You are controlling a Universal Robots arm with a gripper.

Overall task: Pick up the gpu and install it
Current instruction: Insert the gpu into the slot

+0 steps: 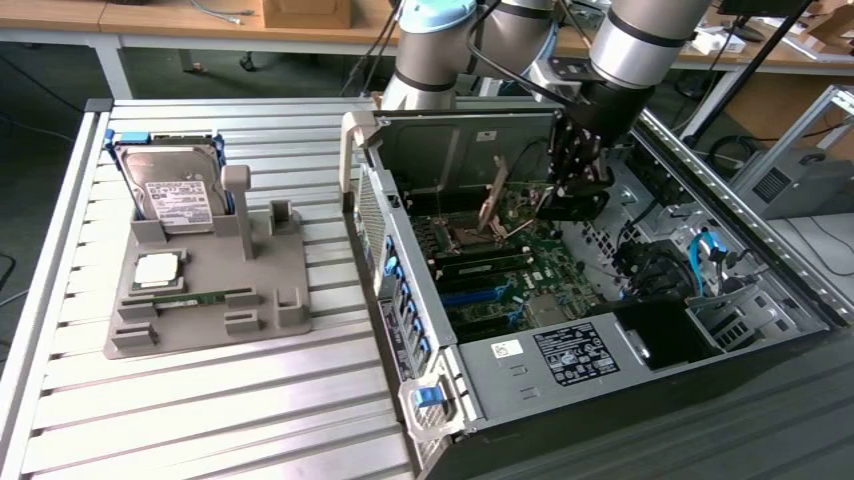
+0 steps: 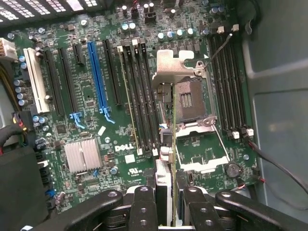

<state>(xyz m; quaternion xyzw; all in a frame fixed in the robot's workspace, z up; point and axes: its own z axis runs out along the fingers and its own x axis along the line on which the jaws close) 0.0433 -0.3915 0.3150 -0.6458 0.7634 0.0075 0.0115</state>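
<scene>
My gripper (image 1: 577,190) hangs inside the open computer case (image 1: 400,290), above the motherboard (image 1: 514,280). In the wrist view its two black fingers (image 2: 144,207) are shut on a thin card seen edge-on, the gpu (image 2: 162,179), with a pale metal part at its end. The card hangs above the board near the memory slots (image 2: 139,96) and the open processor socket (image 2: 185,96). The long blue expansion slot (image 2: 97,72) and the black slots beside it stand bare, off to one side of the card.
A grey fixture (image 1: 200,300) on the slatted table at the exterior view's left holds a hard drive (image 1: 174,190), a processor chip (image 1: 156,268) and a green memory stick (image 1: 187,297). Case walls, a raised socket lever (image 1: 494,200) and cables (image 1: 707,260) surround the gripper.
</scene>
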